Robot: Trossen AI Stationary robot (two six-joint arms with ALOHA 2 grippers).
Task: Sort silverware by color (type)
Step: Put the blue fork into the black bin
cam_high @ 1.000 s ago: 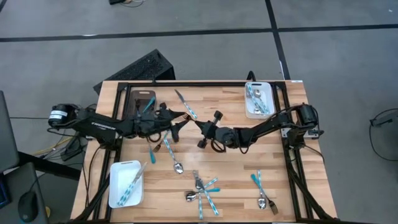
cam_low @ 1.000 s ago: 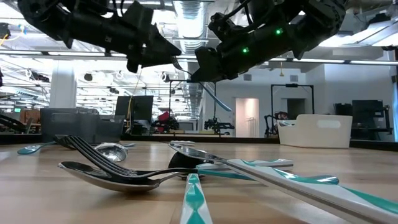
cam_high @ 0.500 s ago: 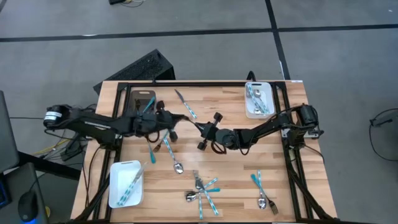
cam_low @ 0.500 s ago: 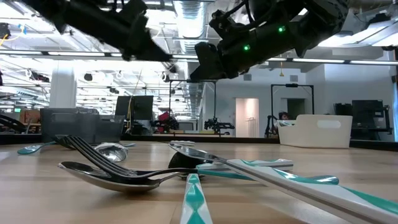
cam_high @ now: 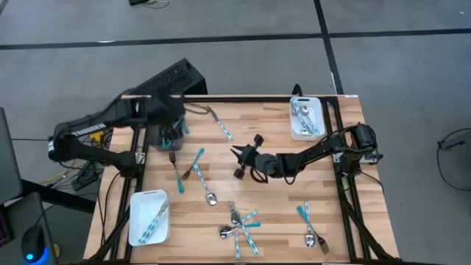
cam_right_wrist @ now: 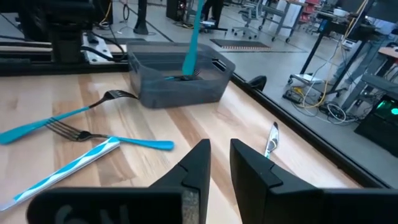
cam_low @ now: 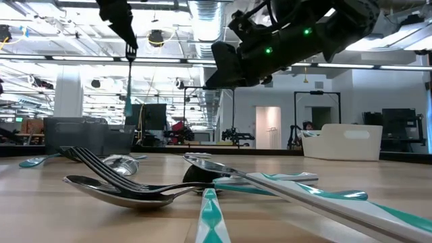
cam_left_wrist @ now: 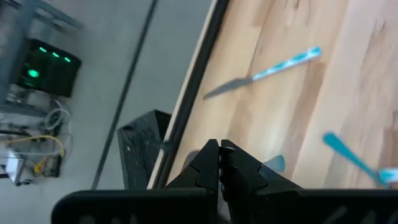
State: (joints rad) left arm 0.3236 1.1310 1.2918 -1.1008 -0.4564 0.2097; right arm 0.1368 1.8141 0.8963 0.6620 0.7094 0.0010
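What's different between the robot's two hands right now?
The left hand is shut on a teal-handled piece; the right hand is slightly open and empty. The left hand hangs over the dark tray near a corner of the table; the right hand is over the table's middle. Both are dark two-fingered hands held above the wood.

Bare counter (cam_high: 272, 199) open between right claw (cam_high: 236, 152) and the heap of silverware (cam_high: 240, 224) near the front edge, left claw (cam_high: 171, 131) occupying space above dark grey tray (cam_high: 163, 116), white tray (cam_high: 305, 118) blocking far right corner
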